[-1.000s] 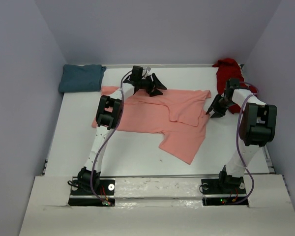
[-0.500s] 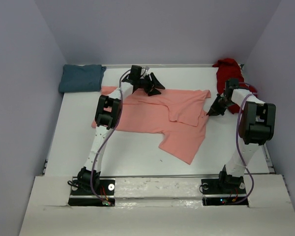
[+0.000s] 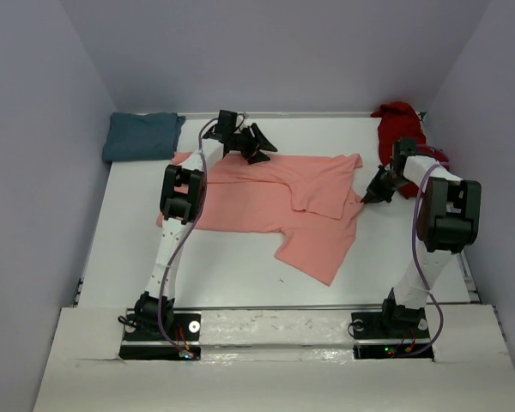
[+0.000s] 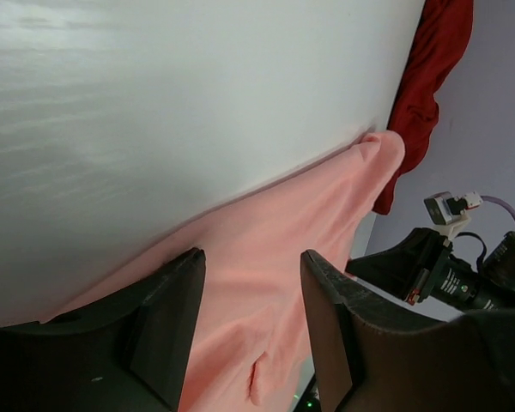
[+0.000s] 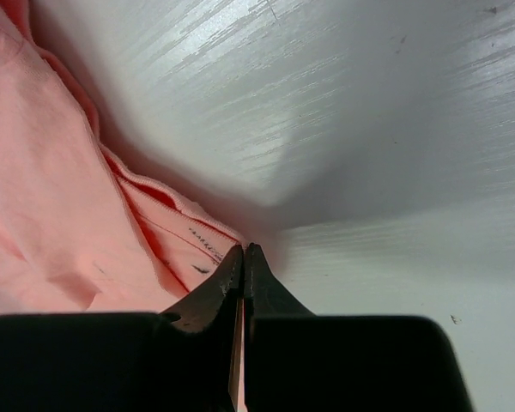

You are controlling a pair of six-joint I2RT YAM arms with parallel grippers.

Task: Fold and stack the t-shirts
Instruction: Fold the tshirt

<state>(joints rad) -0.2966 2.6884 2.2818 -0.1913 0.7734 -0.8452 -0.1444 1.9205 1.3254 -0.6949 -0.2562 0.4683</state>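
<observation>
The salmon-pink t-shirt point(image 3: 266, 202) lies spread and partly folded across the middle of the white table point(image 3: 232, 275), one corner trailing toward the lower centre. At its right edge the right gripper point(image 3: 367, 197) is pinched closed on the hem, and its wrist view shows a sliver of pink cloth between the fingers. The left gripper point(image 3: 257, 144) sits at the shirt's upper edge, fingers spread apart, gripping nothing. The teal t-shirt point(image 3: 142, 136) lies folded at upper left, the dark red t-shirt point(image 3: 401, 129) bunched at upper right
</observation>
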